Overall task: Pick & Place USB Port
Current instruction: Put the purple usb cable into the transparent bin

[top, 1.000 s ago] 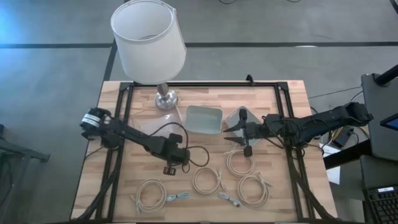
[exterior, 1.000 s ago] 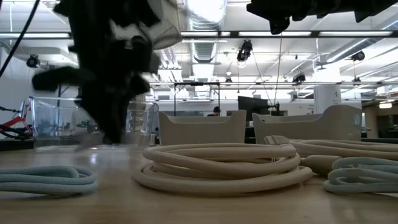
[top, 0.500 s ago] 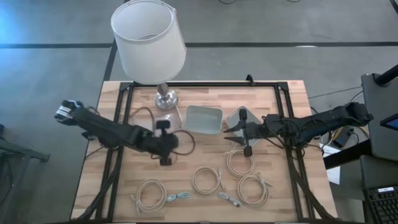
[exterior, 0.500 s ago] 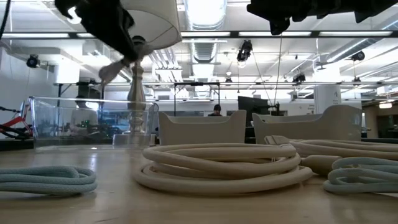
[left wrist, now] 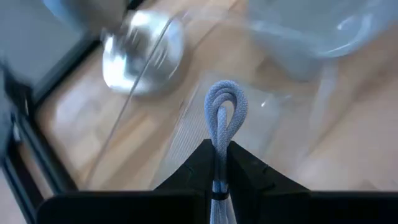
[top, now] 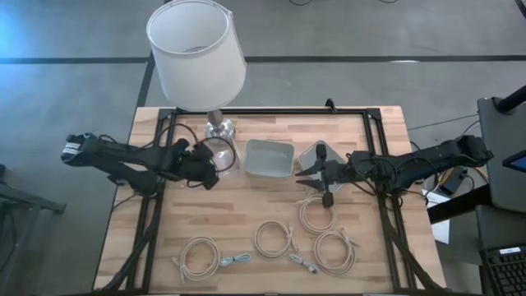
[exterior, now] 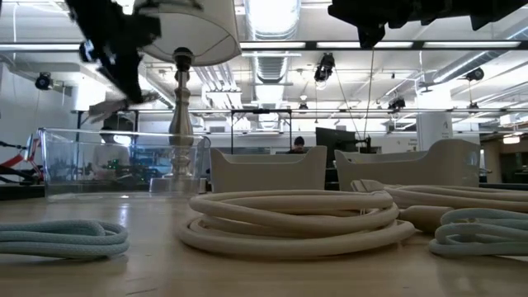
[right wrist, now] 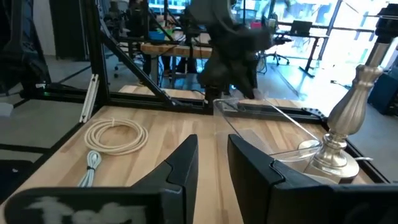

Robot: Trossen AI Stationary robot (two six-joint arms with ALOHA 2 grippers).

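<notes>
My left gripper [top: 206,168] [left wrist: 217,152] hangs over the clear plastic bin [top: 220,156] [left wrist: 205,118] that stands beside the lamp base [top: 219,129], and it is shut on a pale blue-grey braided cable [left wrist: 225,107]. The low view shows this arm high at the left [exterior: 115,49], above the clear bin [exterior: 124,161]. My right gripper [top: 306,175] [right wrist: 212,152] waits open over the table, between the white bin [top: 320,154] and a cream cable coil [top: 318,215]. My left gripper pinches the braided cable at a folded loop [left wrist: 219,140] between its two fingers; the bend of the loop [left wrist: 226,93] sticks out past the fingertips. The cable is lifted clear of the table, over the clear bin. The rest of the cable is hidden behind the gripper.
A grey-blue bin [top: 269,158] sits between the clear and white bins. A lamp with a large white shade [top: 196,51] stands at the far edge. More coiled cables lie near the front edge [top: 200,256] [top: 275,239] [top: 335,251]. Black frame rails [top: 156,189] run along both table sides.
My left gripper, shut on the cable, has risen from the middle of the table and swung toward the far left, ending over the clear bin. The cable has been lifted off the table with it. The right arm has stayed still.
</notes>
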